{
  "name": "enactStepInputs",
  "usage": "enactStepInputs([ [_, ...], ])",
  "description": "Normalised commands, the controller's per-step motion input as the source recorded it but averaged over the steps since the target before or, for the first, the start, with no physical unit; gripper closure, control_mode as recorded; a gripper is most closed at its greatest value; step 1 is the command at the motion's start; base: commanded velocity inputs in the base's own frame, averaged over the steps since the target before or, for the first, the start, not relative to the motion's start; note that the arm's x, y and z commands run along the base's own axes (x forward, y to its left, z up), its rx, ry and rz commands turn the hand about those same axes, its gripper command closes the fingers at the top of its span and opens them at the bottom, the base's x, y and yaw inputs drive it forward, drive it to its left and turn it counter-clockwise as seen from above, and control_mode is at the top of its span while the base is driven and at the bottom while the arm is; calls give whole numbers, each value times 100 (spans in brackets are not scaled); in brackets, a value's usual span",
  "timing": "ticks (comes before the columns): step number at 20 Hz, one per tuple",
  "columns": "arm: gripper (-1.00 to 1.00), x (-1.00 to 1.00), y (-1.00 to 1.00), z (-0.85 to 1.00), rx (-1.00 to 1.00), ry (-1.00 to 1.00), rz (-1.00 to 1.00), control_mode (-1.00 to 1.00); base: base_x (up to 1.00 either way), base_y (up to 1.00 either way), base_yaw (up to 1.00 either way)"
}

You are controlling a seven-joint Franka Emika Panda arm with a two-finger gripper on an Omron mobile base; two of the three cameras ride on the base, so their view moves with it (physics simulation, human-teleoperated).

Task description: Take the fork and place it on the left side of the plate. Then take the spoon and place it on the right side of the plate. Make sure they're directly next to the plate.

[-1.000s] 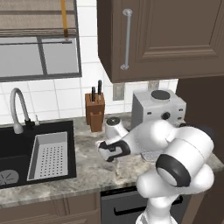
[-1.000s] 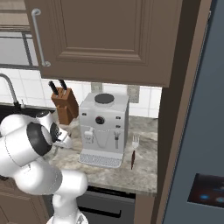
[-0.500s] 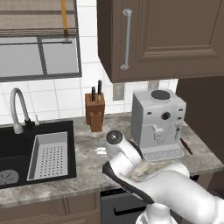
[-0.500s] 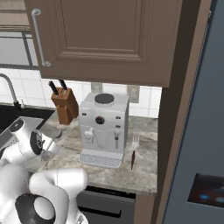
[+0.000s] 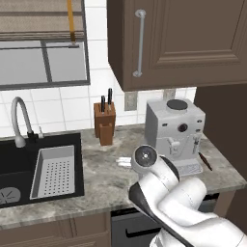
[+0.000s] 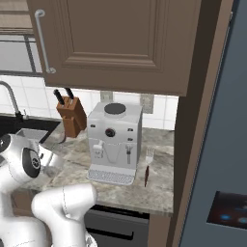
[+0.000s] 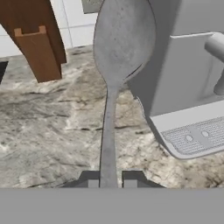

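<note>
One spoon (image 7: 114,65), all grey, is clamped by its thin handle between the two dark fingertips of the gripper (image 7: 111,180); in the hand view the handle runs from the jaws toward 12 o'clock and ends in the round bowl, held clear of the speckled stone counter (image 7: 57,131). The wooden knife block (image 7: 37,41) stands at 10 o'clock from the bowl, and the grey coffee machine (image 7: 188,83) with its perforated drip tray lies at 3 o'clock. In the right base view the fork (image 6: 147,169), silver tines and dark handle, lies flat on the counter just beside the coffee machine (image 6: 114,140), at 3 o'clock from its drip tray, tines toward the wall. The left base view shows the dark handle of the fork (image 5: 205,161) at 3 o'clock from the machine (image 5: 174,132), the knife block (image 5: 105,125) at 9 o'clock from it, and the black sink (image 5: 29,169) with its faucet (image 5: 19,120) further toward 9 o'clock.
</note>
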Motion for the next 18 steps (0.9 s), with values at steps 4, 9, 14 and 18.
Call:
enactStepInputs([
  [4, 100, -11, -57, 98, 4, 0, 0, -100, 0, 0, 0],
  [9, 100, -7, -40, 87, 3, 0, 0, -100, 0, 0, 0],
  [14, 100, -16, -4, 46, 0, 2, 0, -100, 0, 0, 0],
  [18, 100, -25, 0, 32, 0, 5, 0, -100, 0, 0, 0],
])
